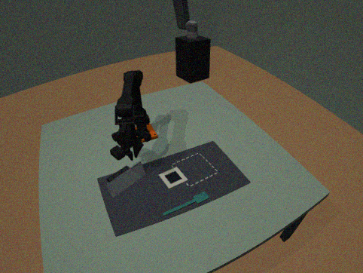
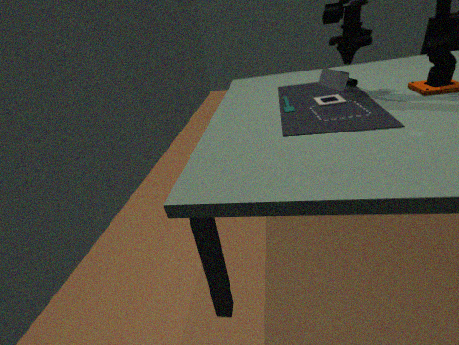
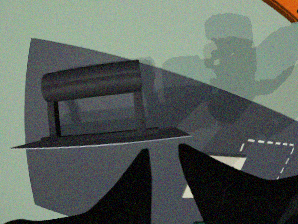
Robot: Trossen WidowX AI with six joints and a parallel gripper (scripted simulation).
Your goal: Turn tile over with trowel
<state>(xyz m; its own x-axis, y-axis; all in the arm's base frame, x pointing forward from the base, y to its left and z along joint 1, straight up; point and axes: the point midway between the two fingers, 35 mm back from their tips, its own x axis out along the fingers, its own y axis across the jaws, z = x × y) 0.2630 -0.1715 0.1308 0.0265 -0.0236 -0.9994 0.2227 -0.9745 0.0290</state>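
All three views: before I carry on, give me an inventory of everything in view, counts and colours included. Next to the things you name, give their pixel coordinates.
table (image 1: pixel 75 226) (image 2: pixel 286 172) (image 3: pixel 150 20): one, pale green, standing on the floor
table leg (image 1: pixel 294 228) (image 2: pixel 211 267): one per outside view, black, under the table
floor (image 1: pixel 301 102) (image 2: pixel 143 205): one, orange-brown, below
thin rectangular mat (image 1: pixel 139 211) (image 2: pixel 300 129) (image 3: pixel 100 175): one, dark grey, on the table
dashed outline (image 1: pixel 199 153) (image 2: pixel 325 120) (image 3: pixel 257 141): one, white, on the mat
square tile (image 1: pixel 173 177) (image 2: pixel 329 99) (image 3: pixel 227 161): one, white with black centre, beside the outline
flat long-handled tool (image 1: pixel 201 197) (image 2: pixel 289 109): one, teal, near the mat's edge
trowel with cylindrical handle (image 1: pixel 128 180) (image 2: pixel 334 79) (image 3: pixel 92 80): one, grey and black, tilted at the mat's edge
block (image 1: pixel 193 58): one, black, beyond the table; purpose unclear
arm (image 1: pixel 129 94) (image 2: pixel 443 48): one, black
base plate (image 1: pixel 151 132) (image 2: pixel 429 90) (image 3: pixel 287 7): one, orange, on the table
claw (image 1: pixel 134 157) (image 2: pixel 349 62) (image 3: pixel 164 152): one, black, above the table, empty
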